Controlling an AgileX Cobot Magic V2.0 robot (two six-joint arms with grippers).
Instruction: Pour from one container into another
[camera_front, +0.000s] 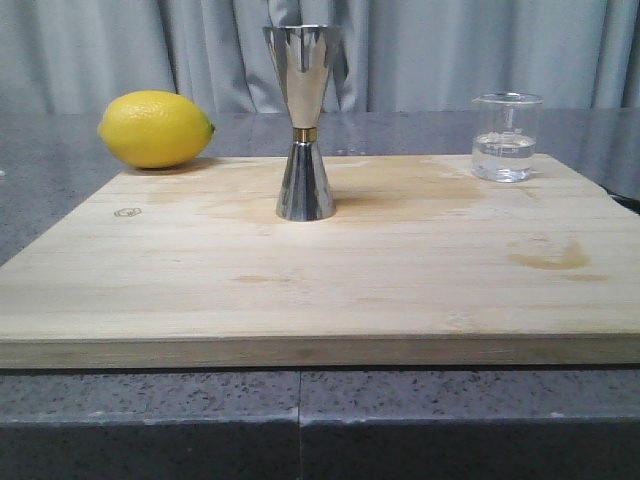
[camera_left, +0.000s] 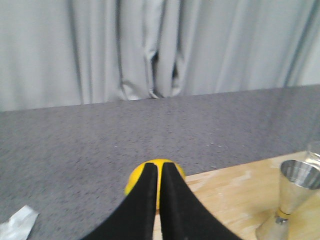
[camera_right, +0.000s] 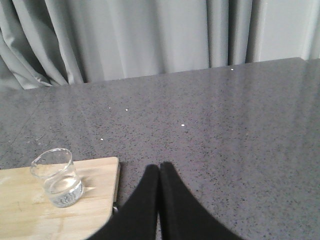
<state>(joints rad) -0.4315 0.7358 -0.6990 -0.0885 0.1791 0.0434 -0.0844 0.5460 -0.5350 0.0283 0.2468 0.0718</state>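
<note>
A small clear glass beaker (camera_front: 506, 137) with some clear liquid stands upright at the back right of the wooden board (camera_front: 330, 270); the right wrist view shows the beaker (camera_right: 56, 177) near the board's corner. The steel hourglass jigger (camera_front: 304, 121) with a gold band stands upright at the board's middle back, and the jigger (camera_left: 292, 197) also shows in the left wrist view. Neither arm appears in the front view. My left gripper (camera_left: 158, 167) is shut and empty, hovering before the lemon. My right gripper (camera_right: 159, 167) is shut and empty over the grey counter, beside the board and apart from the beaker.
A yellow lemon (camera_front: 155, 129) lies on the counter at the board's back left corner; the lemon (camera_left: 155, 180) sits partly behind my left fingers. A grey speckled counter (camera_right: 225, 125) surrounds the board, with grey curtains (camera_front: 450, 50) behind. A scrap of tape (camera_left: 16, 222) lies on the counter.
</note>
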